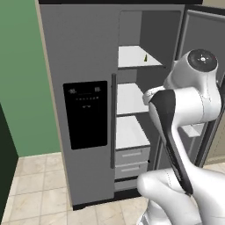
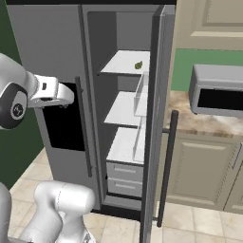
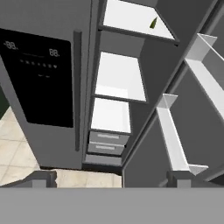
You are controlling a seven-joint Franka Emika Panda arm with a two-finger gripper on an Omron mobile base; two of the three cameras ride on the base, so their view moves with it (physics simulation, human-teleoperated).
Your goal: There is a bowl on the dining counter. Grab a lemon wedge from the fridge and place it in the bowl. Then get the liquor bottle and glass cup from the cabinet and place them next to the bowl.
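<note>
The lemon wedge [image 3: 152, 22] is a tiny yellow-green sliver, pointed at one end, and it sits alone on the top white shelf [image 3: 131, 17] of the fridge [image 1: 79, 66], toward the shelf's right side and near its front edge (from the right base camera it looks more like a small olive-coloured lump [image 2: 138, 65]). The fridge is a tall grey box with two doors: the left one is closed and carries a glossy black dispenser panel [image 1: 85, 114] with faint pale markings, and a long dark vertical handle [image 1: 114, 121] runs along its edge. The right door [image 2: 154, 118] stands swung open, with pale shelves [image 3: 173, 140] on its inner face that hold nothing I can see. Inside, three flat white shelves are stacked one under another, the two lower ones bare, and below them are two shallow grey drawers [image 2: 124, 178]. My pincer [image 3: 111, 179] hangs well apart from the fridge, facing its open half, with both dark fingertips [image 3: 41, 178] spread wide and nothing between them. The floor [image 1: 35, 184] is beige tile, and beside the fridge a marbled worktop over cream cabinets carries a grey microwave [image 2: 216, 92].
</note>
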